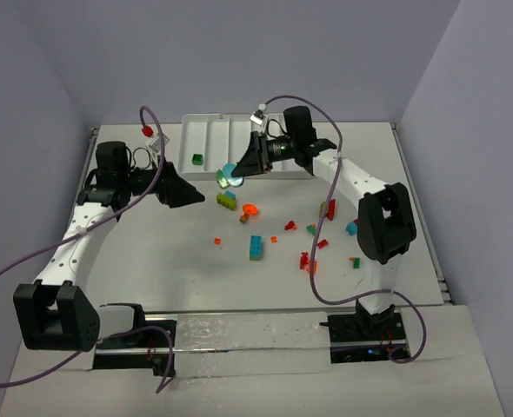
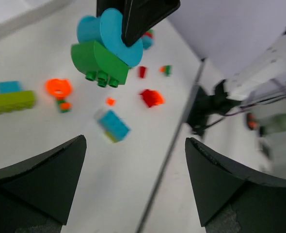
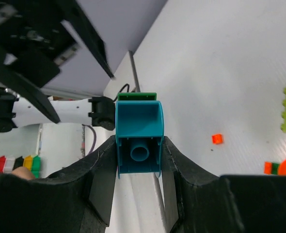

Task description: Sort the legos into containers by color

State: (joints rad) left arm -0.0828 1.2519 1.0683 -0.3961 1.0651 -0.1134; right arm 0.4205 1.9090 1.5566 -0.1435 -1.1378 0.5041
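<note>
My right gripper [image 1: 237, 172] hangs above the table in front of the white tray [image 1: 213, 127], the containers. It is shut on a teal blue lego [image 3: 138, 121] with a dark green lego [image 3: 136, 96] stuck to its far side. The left wrist view shows this pair from the side, the green brick [image 2: 100, 62] under the teal one [image 2: 109, 30]. My left gripper [image 1: 191, 193] is open just left of them and holds nothing [image 2: 133, 143]. One dark green lego [image 1: 196, 159] lies in the tray. A lime and blue stack [image 1: 227, 201], an orange piece [image 1: 249, 210] and a teal stack [image 1: 256, 248] lie below.
Small red, orange and green legos [image 1: 307, 261] are scattered over the right half of the table, with a teal one [image 1: 351, 228] beside the right arm. Purple cables [image 1: 322, 287] loop around both arms. Walls close in the table on three sides.
</note>
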